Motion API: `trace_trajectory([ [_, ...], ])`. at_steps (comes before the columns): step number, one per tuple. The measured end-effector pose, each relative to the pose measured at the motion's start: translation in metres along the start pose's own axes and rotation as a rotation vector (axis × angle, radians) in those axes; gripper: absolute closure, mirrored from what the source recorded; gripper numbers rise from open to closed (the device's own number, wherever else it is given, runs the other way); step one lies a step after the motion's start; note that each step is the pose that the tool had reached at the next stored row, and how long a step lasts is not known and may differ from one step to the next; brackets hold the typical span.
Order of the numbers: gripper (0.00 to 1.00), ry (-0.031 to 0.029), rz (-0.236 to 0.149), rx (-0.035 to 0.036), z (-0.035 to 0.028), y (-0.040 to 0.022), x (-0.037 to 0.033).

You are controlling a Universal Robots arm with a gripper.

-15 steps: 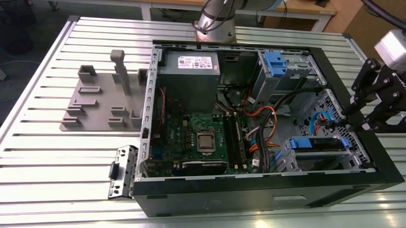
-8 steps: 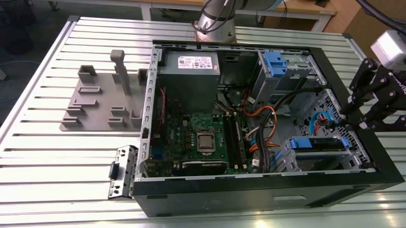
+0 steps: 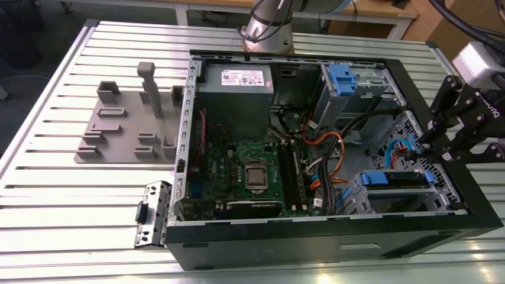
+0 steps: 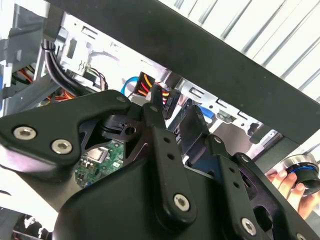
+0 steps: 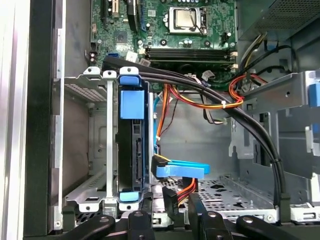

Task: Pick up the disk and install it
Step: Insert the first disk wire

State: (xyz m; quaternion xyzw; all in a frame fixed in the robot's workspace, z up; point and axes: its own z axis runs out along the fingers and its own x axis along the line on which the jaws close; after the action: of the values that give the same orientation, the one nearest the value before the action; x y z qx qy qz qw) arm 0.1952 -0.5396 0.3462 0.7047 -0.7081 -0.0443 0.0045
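One disk (image 5: pixel 131 150) we see already seated on edge in its cage (image 5: pixel 107 150) inside the open computer case (image 3: pixel 442 228), so install looks near done, claw (image 3: pixel 430 148) hovering just beside it by the cables, grip state we cannot tell.

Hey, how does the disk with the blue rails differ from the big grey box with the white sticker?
The grey box is far bulkier; the disk is slim. The grey box carries a white sticker, while the disk shows blue rails. The disk sits in a metal bay; the grey box sits in a case corner. Both are inside the open computer case.
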Motion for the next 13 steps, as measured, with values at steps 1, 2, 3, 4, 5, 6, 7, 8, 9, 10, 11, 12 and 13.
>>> trace_trajectory([
  [1,0.59,0.0026,0.0,-0.0001,0.001,-0.0002,-0.0002],
  [2,0.59,0.0057,0.0,-0.0001,0.0015,-0.0004,-0.0003],
  [3,0.59,0.0088,0.0,-0.0001,0.0018,-0.0005,-0.0004],
  [4,0.59,0.0106,0.0,-0.0001,0.0019,-0.0005,-0.0004],
  [5,0.59,0.0107,0.0,-0.0001,0.0019,-0.0006,-0.0004],
  [6,0.59,0.0107,0.0,-0.0001,0.0019,-0.0006,-0.0004],
  [7,0.59,0.0108,0.0,-0.0001,0.0019,-0.0006,-0.0003],
  [8,0.6,0.0109,0.0,-0.0001,0.0019,-0.0006,-0.0004],
  [9,0.66,0.0109,0.0,-0.0001,0.0019,-0.0006,-0.0004],
  [10,0.73,0.0109,0.0,-0.0001,0.0019,-0.0006,-0.0004],
  [11,0.78,0.0109,0.0,-0.0002,0.0019,-0.0006,-0.0004],
  [12,0.78,0.0111,0.0,-0.0001,0.0019,-0.0006,-0.0004],
  [13,0.78,0.0111,0.0,-0.0001,0.0019,-0.0006,-0.0004],
])
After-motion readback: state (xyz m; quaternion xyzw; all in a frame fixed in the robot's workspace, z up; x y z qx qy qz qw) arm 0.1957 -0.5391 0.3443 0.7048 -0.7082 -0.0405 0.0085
